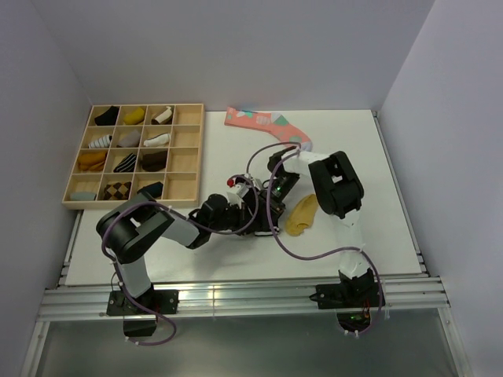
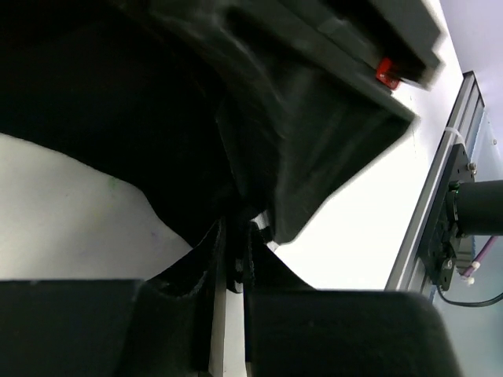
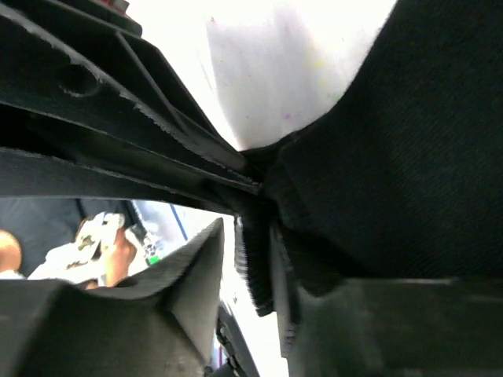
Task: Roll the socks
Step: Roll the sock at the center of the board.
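Currently pinching the black sock (image 3: 409, 141), apparently, with left gripper (image 2: 234, 247) nearly closed and right gripper (image 3: 253, 247) opening, mustard sock (image 1: 302, 214) lying near-to-far just beside, on right gripper's side.

You have a wooden compartment tray (image 1: 130, 203) at the far left of the white table (image 1: 377, 204), rolled socks (image 1: 132, 116) in many cells | long pink sock (image 1: 263, 124) with teal and white patches lies flat just right of it | metal rails (image 1: 251, 297) along your near edge
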Motion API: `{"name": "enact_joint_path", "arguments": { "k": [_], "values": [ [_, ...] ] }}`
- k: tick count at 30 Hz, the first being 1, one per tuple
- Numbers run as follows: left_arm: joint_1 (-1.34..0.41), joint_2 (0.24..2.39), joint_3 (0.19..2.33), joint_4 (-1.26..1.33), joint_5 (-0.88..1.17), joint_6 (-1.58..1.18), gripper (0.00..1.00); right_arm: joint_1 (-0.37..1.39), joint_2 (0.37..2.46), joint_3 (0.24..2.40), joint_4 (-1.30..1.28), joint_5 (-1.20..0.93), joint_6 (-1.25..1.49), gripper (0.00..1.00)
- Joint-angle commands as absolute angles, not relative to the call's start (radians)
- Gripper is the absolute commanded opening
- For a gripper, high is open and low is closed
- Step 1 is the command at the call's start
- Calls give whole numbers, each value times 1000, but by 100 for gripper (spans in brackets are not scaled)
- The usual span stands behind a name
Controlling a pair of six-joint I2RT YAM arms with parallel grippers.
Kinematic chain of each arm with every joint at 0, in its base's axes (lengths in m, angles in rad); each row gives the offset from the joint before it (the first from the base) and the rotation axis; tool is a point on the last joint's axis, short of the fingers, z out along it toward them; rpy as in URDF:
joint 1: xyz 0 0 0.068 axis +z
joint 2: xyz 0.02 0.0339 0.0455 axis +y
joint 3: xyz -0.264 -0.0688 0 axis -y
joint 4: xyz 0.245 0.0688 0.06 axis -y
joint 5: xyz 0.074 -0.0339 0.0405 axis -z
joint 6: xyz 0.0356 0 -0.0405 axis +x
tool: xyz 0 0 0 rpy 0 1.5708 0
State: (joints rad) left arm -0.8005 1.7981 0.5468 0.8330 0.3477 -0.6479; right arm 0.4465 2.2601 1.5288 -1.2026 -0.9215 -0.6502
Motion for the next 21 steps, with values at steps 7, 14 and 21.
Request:
{"name": "enact_joint_path", "arguments": {
  "k": [7,14,21],
  "values": [
    [-816,1798,644,502,278,-669,0,437,2022,1398,-957,-789,-558,50],
    [-816,1758,672,347,215,-655,0,364,1936,1302,-856,-724,-517,50],
    [-810,1733,695,249,196,-634,0,281,1884,1253,-850,-674,-543,47]
  ]
}}
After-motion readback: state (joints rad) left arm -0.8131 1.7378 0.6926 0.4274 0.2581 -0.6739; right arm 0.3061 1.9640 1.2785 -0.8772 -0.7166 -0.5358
